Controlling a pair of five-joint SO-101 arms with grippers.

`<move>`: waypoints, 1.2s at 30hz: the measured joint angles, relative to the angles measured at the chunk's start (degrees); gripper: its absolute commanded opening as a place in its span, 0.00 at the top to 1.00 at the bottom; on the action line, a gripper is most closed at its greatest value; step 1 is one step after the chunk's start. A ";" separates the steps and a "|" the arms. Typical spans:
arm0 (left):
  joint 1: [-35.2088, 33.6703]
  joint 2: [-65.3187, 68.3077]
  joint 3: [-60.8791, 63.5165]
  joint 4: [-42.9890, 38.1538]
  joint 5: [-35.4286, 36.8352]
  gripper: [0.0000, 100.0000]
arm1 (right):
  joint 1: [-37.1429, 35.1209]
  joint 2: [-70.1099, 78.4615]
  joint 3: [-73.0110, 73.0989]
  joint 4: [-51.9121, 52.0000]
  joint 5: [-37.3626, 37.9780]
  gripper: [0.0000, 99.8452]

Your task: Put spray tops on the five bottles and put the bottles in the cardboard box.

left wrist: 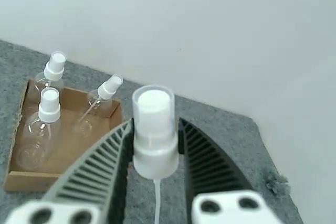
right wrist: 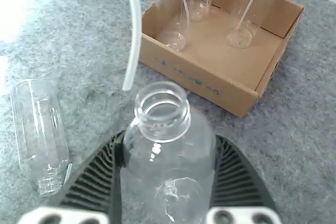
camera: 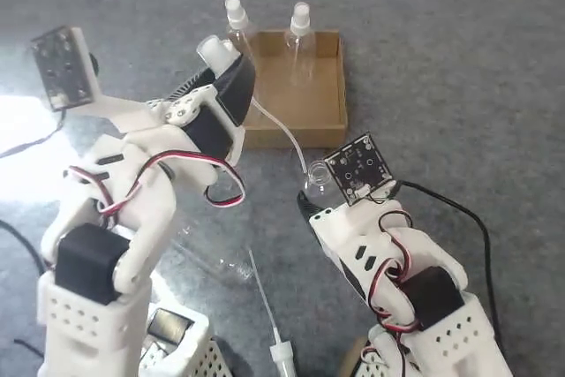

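In the left hand's (left wrist: 155, 125) grip stands a spray top (left wrist: 153, 106), tube downward; the right hand (right wrist: 168, 145) clasps an upright bottle (right wrist: 164, 171).

Small robotics lab or hobby bench, I'd say. Grey felt mat (camera: 459, 86) over table, plain white wall (left wrist: 210, 24) at far edge. White plastic arms (camera: 132, 218), bare servo wires (camera: 190, 162) looping loose, black cable (camera: 441, 198) trailing across mat.

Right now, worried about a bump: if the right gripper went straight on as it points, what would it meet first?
Probably the cardboard box's near wall, though depth is unclear; the dip tube hangs beside that line.
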 measured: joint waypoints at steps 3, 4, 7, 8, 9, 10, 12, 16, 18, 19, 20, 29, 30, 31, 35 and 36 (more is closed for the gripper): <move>0.00 0.00 0.00 0.00 1.76 0.99 | 0.00 0.00 0.00 0.00 0.00 0.93; 0.00 0.00 0.00 0.00 2.29 0.99 | 0.00 0.00 0.00 0.00 0.00 0.93; 0.00 0.00 0.00 0.00 2.90 0.99 | 0.00 0.00 0.00 0.00 1.14 0.93; 0.00 0.00 0.00 0.00 2.90 0.99 | 0.00 0.00 0.00 0.00 1.41 0.93; 0.00 0.00 0.00 0.00 2.90 0.99 | 0.00 0.00 0.00 0.00 1.49 0.93; 0.00 0.00 0.00 0.00 2.90 0.99 | 0.00 0.00 0.00 0.00 1.67 0.93; 0.88 0.00 0.62 -0.97 3.08 0.99 | 0.00 0.00 0.00 0.00 1.76 0.93; 3.96 0.00 5.71 -5.54 2.90 0.99 | 0.00 0.00 0.00 0.00 1.76 0.93; 4.84 0.00 8.00 -7.82 3.08 0.99 | 0.00 0.00 0.00 0.00 1.76 0.93; 4.92 0.00 8.70 -8.53 2.90 0.99 | 0.00 0.00 0.00 0.00 1.76 0.93; 4.92 0.00 8.88 -8.97 3.08 0.99 | 0.00 0.00 0.00 0.00 1.76 0.93; 5.63 -0.26 9.41 -6.68 2.02 0.99 | 0.00 0.00 0.00 0.00 1.76 0.93; 5.80 -0.26 9.41 -5.98 1.49 0.99 | 0.00 0.00 0.00 0.00 1.76 0.93; 5.80 -0.35 9.41 -5.36 1.14 0.99 | 0.00 0.00 0.00 0.00 1.76 0.93; 5.71 -0.35 9.41 -2.81 0.88 0.99 | 0.00 0.00 0.00 0.00 1.76 0.93; 5.71 -0.35 9.41 -2.37 0.88 0.99 | 0.00 0.00 0.00 0.00 1.76 0.93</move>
